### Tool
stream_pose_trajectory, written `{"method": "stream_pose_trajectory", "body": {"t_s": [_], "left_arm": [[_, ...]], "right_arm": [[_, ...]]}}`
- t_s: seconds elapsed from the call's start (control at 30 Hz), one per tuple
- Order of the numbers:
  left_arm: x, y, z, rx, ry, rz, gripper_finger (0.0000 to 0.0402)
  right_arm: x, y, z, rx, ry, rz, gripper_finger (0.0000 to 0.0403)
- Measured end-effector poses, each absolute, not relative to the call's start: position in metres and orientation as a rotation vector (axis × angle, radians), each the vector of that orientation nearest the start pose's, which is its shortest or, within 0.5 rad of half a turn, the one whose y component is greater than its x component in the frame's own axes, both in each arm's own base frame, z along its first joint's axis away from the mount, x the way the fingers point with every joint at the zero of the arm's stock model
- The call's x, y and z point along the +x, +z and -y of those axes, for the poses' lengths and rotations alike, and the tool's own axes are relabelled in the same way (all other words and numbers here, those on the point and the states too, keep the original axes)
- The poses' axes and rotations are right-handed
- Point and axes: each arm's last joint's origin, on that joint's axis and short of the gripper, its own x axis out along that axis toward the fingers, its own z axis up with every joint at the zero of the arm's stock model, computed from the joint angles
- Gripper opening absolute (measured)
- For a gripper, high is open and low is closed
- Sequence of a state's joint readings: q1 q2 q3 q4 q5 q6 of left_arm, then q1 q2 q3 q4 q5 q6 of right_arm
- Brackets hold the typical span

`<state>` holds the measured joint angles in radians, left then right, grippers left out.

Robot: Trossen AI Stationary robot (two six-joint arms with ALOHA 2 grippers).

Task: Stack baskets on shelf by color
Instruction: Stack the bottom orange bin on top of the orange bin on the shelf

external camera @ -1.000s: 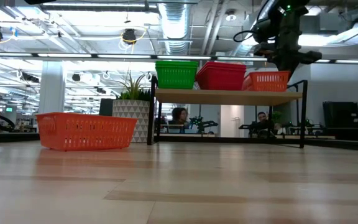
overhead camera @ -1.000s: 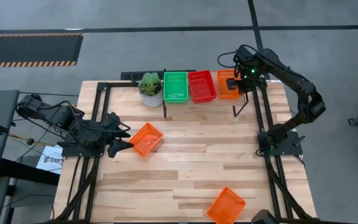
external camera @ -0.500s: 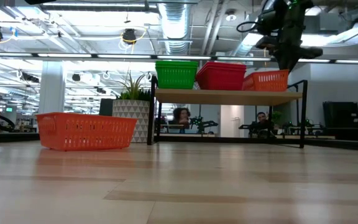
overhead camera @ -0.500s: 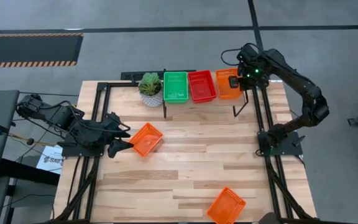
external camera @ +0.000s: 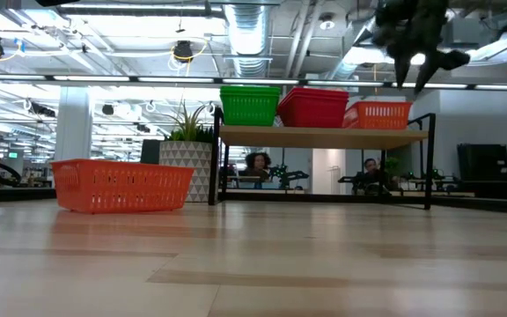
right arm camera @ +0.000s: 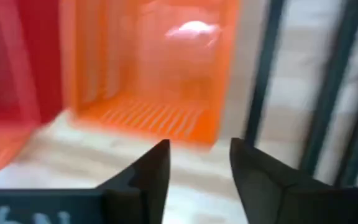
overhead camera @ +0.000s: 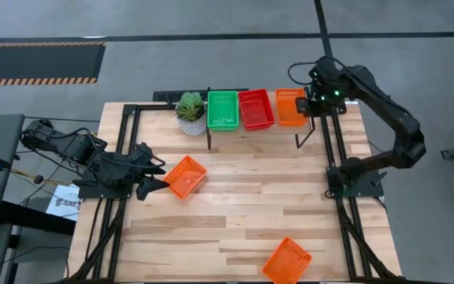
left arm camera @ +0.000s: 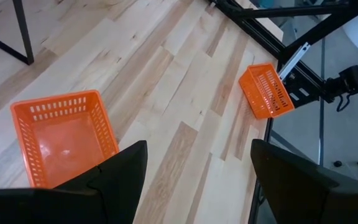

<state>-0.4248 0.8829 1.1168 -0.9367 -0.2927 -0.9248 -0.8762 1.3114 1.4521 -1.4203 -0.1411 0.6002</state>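
Orange basket [overhead camera: 290,106] sits on the shelf [external camera: 324,136] beside the red basket [overhead camera: 255,109], with the green basket [overhead camera: 222,110] beyond. The right gripper [overhead camera: 312,100] hovers just off the shelf's end, jaws parted and empty. Well away from the shelf, the left gripper [overhead camera: 154,175] rests partly open, empty, beside another orange basket [overhead camera: 186,176].

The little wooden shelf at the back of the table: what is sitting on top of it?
On the shelf sit a green basket, a red basket and an orange basket, side by side. Whether more baskets are nested inside each cannot be seen.

Potted plant [overhead camera: 190,111] at the table's [overhead camera: 243,213] far edge; two seated people [external camera: 255,165] in the room behind.
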Motion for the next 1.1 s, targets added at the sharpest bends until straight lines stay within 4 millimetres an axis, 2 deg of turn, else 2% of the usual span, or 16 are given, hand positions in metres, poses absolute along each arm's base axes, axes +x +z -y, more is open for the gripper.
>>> {"method": "stream_pose_trajectory", "body": {"t_s": [0.1,0.2,0.37,0.53,0.73,0.9,1.1], "left_arm": [[0.140,0.361,0.055,-0.645,0.170,-0.665,0.0274],[0.140,0.361,0.055,-0.635,0.158,-0.670,0.0274],[0.140,0.361,0.055,-0.623,0.155,-0.669,0.0274],[0.140,0.361,0.055,-0.598,0.145,-0.666,0.0274],[0.140,0.361,0.055,-0.549,0.129,-0.667,0.0274],[0.140,0.361,0.055,-0.538,0.124,-0.667,0.0274],[0.140,0.361,0.055,-0.546,0.122,-0.669,0.0274]], "right_arm": [[0.137,0.372,0.134,1.164,-0.903,-0.923,0.0214],[0.139,0.384,0.097,1.140,-0.816,-0.919,0.0224],[0.156,0.383,0.033,1.083,-0.644,-0.947,0.0223],[0.189,0.358,-0.032,0.911,-0.396,-1.011,0.0220],[0.232,0.327,-0.101,0.581,-0.020,-1.050,0.0220],[0.254,0.299,-0.138,0.441,0.169,-1.128,0.0217],[0.264,0.262,-0.171,0.290,0.306,-1.261,0.0220]]}}
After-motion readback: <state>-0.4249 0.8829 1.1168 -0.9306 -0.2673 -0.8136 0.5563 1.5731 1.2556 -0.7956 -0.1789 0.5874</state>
